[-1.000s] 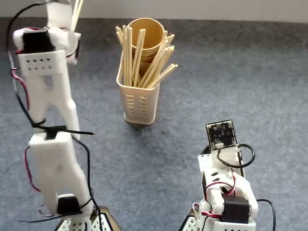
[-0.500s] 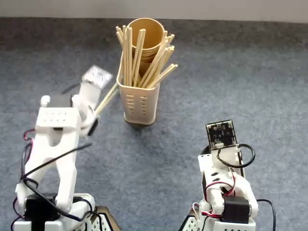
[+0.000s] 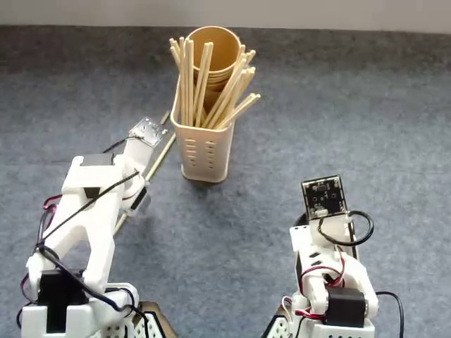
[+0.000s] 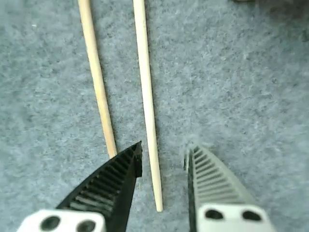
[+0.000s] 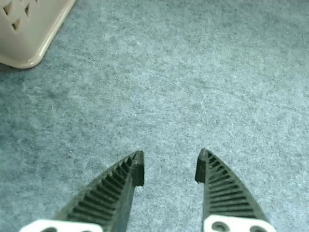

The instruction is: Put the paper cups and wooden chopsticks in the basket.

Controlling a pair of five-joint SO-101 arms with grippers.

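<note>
At four o'clock, the right gripper [image 5: 169, 166] is held released, empty. At nine, the left gripper [image 4: 163, 157] is spread over two loose chopsticks [image 4: 147, 96], yet to be stowed. At twelve, the basket [image 3: 202, 151] is already packed with cups [image 3: 220, 49].

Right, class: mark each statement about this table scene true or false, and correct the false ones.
1. The basket holds paper cups and chopsticks. True.
2. Two loose chopsticks lie on the carpet. True.
3. The left gripper is shut on a chopstick. False: it is open, with one of the loose pair lying between its jaws.
4. The right gripper holds a cup. False: it is open and empty, over carpet.
</note>
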